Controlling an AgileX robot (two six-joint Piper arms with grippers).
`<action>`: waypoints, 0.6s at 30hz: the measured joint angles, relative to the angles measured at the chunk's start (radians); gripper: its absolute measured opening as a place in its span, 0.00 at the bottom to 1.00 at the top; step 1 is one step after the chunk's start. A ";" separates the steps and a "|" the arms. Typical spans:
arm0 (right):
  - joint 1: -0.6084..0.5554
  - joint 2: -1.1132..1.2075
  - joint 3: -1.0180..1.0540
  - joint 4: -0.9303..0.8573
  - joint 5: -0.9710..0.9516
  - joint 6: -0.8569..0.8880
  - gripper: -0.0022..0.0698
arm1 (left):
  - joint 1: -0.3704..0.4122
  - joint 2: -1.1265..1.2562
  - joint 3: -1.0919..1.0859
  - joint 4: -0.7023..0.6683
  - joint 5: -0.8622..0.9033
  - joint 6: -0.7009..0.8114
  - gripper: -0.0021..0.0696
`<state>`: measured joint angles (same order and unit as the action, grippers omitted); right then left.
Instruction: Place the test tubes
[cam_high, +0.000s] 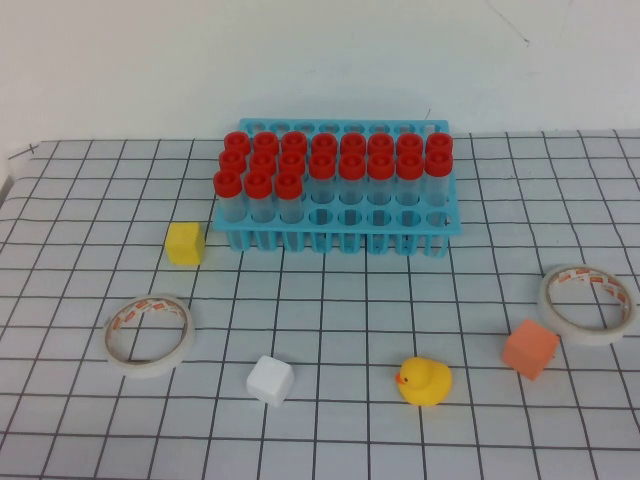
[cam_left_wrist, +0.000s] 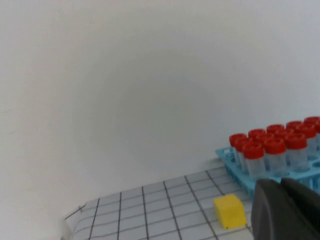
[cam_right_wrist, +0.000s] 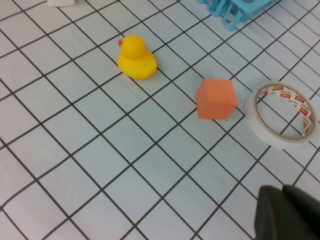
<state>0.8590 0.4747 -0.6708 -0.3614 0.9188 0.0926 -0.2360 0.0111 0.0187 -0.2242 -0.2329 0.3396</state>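
A blue rack (cam_high: 340, 238) stands at the back middle of the gridded table, holding several clear test tubes with red caps (cam_high: 322, 167). The left wrist view shows the rack (cam_left_wrist: 235, 172) and tubes (cam_left_wrist: 265, 155) from the side. Neither arm appears in the high view. My left gripper (cam_left_wrist: 281, 186) is shut with nothing in it, raised above the table's left side, short of the rack. My right gripper (cam_right_wrist: 283, 191) is shut and empty too, hanging over bare table near the front right, apart from the rack's corner (cam_right_wrist: 235, 10).
A yellow cube (cam_high: 185, 243) (cam_left_wrist: 230, 211) lies left of the rack. Tape rolls sit front left (cam_high: 148, 333) and right (cam_high: 588, 303) (cam_right_wrist: 281, 112). A white cube (cam_high: 270, 380), a yellow duck (cam_high: 424, 381) (cam_right_wrist: 136, 57) and an orange cube (cam_high: 529, 349) (cam_right_wrist: 215, 98) line the front.
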 joint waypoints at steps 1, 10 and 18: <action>0.000 0.000 0.000 0.000 0.000 0.000 0.03 | 0.013 -0.005 0.000 0.000 0.019 0.012 0.03; 0.000 0.000 0.000 0.000 0.002 0.000 0.03 | 0.147 -0.021 0.000 -0.048 0.194 0.018 0.03; 0.000 0.000 0.000 0.000 0.002 0.000 0.03 | 0.152 -0.023 0.000 -0.068 0.308 0.019 0.03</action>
<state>0.8590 0.4747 -0.6708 -0.3614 0.9207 0.0926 -0.0843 -0.0119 0.0187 -0.2917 0.0747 0.3586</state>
